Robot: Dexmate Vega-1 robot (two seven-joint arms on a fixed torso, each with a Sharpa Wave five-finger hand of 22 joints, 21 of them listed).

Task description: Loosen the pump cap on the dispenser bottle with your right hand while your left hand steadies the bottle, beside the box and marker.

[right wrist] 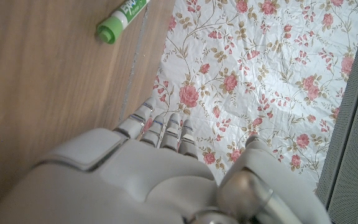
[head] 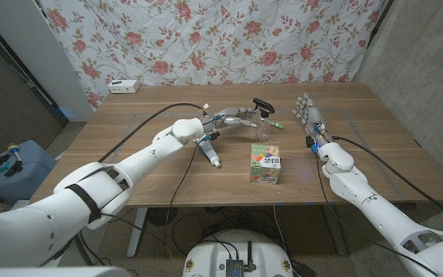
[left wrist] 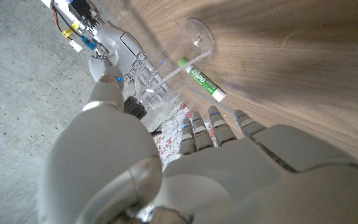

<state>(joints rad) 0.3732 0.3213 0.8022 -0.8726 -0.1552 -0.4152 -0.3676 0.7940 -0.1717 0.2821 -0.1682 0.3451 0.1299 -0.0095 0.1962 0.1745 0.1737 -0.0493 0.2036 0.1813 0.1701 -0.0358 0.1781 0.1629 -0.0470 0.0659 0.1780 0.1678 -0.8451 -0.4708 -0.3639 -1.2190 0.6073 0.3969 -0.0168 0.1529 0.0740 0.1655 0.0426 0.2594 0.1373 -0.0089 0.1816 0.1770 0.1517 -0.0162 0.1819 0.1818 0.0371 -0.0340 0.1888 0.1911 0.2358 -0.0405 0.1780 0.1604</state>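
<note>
A clear dispenser bottle (head: 264,129) with a black pump cap (head: 263,103) stands upright at mid-table. In the left wrist view the bottle (left wrist: 169,68) shows just beyond my left hand's straight fingers (left wrist: 216,124), with a small gap between them. My left hand (head: 233,119) reaches in from the bottle's left and holds nothing. A green-capped marker (head: 277,124) (left wrist: 202,81) (right wrist: 122,15) lies right behind the bottle. The colourful box (head: 266,166) stands in front of it. My right hand (head: 311,115) stands to the right of the marker, fingers apart and empty.
A white tube-like item (head: 211,154) lies on the table under my left forearm. A white power strip (head: 123,86) sits at the far left corner. A flowered curtain (head: 221,38) hangs behind the table. A blue container (head: 10,165) stands on the floor at left.
</note>
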